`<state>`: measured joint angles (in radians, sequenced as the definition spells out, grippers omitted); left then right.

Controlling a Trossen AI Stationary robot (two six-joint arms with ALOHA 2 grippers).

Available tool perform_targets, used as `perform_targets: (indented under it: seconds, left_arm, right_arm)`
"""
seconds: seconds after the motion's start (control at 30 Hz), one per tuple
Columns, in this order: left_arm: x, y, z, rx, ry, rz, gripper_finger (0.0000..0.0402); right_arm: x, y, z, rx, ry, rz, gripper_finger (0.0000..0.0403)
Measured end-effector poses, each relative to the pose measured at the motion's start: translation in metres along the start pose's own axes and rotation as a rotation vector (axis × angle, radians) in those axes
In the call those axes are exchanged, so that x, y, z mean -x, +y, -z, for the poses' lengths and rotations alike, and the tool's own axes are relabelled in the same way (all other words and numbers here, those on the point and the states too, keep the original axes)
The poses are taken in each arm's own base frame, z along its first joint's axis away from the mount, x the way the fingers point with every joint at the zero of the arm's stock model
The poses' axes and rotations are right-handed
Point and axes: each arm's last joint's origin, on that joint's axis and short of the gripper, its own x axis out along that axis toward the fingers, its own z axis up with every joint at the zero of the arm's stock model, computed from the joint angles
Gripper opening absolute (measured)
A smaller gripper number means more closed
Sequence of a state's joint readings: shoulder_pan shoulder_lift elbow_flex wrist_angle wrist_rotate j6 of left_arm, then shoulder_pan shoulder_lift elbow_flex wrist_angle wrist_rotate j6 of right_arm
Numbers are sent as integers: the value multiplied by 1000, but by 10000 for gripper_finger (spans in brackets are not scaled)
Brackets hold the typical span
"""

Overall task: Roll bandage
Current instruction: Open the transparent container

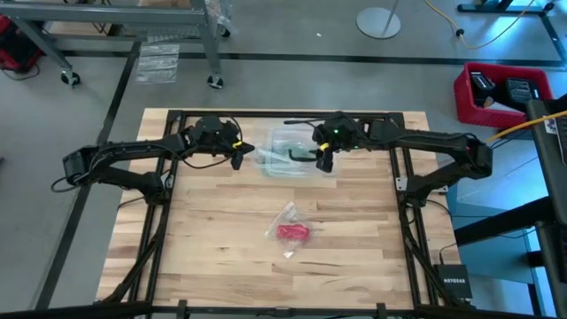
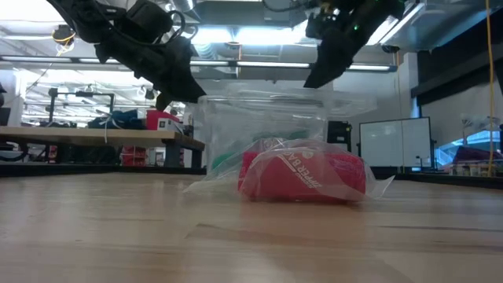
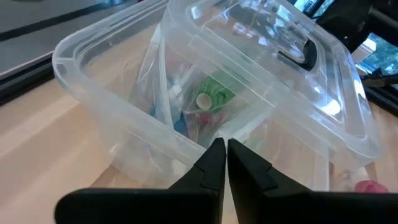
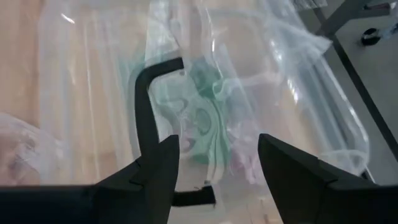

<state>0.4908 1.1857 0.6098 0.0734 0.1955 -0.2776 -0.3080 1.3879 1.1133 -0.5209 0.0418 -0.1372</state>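
- The bandage lay as a short red roll inside a small clear plastic bag, out in the middle of the wooden counter, nearer the front edge than either arm.
- Seen from counter height, the bag still wrapped the roll all round; printed lettering showed on it but I could not read it surely.
- Both arms were well apart from the bandage, up at the far side of the counter around a clear plastic box with a black handle.
- Left pincer hung just beside the box's near corner, its two fingers pressed together with nothing between them.
- Right pincer hovered over the box lid, fingers standing apart and empty, the black handle lying under and just beside one finger.
- The box held further clear bags and something green; its lid sat askew across the top.
- Judgement: the task looked barely begun. The bandage was neither touched nor taken from its bag.
- Left to do, as I read it: get the bandage out of the bag, and roll it.
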Motion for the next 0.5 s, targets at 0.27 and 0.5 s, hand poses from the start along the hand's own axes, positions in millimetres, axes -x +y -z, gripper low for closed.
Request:
perform_targets:
  seconds: [0.27,0.5]
  left_arm:
    - [8,-8,-3,-58,-31,24,12]
    - [19,-26,-7,-169,-87,87,12]
  right_arm:
    - [62,8,-14,-57,-54,-162,223]
    - [61,70,-3,50,-104,-415,223]
